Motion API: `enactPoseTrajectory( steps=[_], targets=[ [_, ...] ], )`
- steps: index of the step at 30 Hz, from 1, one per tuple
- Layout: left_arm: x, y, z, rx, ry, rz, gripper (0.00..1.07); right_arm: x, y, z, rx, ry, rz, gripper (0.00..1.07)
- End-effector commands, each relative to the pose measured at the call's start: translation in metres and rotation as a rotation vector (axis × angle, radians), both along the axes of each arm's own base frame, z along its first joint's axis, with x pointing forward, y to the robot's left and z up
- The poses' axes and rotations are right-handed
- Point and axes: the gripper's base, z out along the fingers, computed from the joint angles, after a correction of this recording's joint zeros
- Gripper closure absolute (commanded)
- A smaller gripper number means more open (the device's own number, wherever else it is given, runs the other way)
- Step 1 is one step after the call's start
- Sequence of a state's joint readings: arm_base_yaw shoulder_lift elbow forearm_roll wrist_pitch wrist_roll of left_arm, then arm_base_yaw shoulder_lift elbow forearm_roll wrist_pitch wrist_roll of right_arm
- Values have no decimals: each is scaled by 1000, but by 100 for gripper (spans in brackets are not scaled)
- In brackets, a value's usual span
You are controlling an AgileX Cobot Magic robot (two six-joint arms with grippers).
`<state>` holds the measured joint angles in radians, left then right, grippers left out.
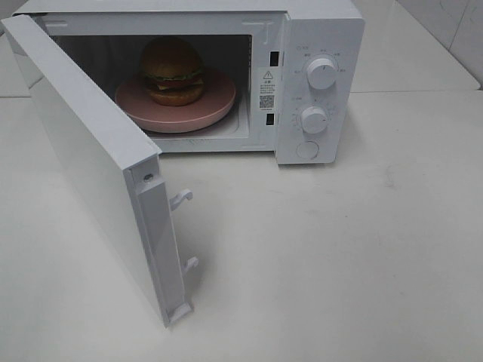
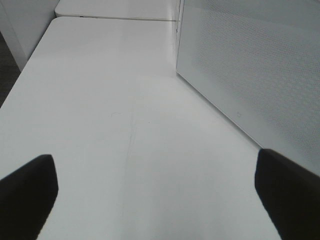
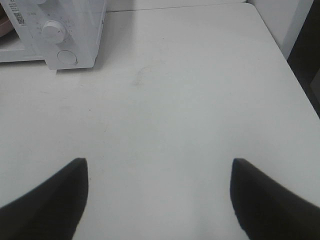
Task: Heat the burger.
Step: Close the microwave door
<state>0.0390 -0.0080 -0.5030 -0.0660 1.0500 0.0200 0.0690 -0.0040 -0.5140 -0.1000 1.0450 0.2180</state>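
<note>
Inside the white microwave, the burger sat upright on a pink plate near the middle of the cavity, while the door stood swung wide open over the table. The left arm's jaws were spread wide and empty above the table beside the door. The right arm's jaws were likewise parted, holding nothing, above the table well apart from the microwave.
</note>
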Motion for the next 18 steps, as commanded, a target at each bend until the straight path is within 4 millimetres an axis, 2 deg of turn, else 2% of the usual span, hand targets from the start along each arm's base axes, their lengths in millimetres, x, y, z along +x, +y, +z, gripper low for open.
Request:
enactPoseTrajectory(
  steps=[1, 18],
  targets=[
    [-2, 0, 0, -1, -25, -8, 7, -3, -1, -1, -10, -27, -6, 32],
    [-2, -1, 0, -5, -25, -10, 7, -3, -1, -1, -10, -27, -6, 32]
  ],
)
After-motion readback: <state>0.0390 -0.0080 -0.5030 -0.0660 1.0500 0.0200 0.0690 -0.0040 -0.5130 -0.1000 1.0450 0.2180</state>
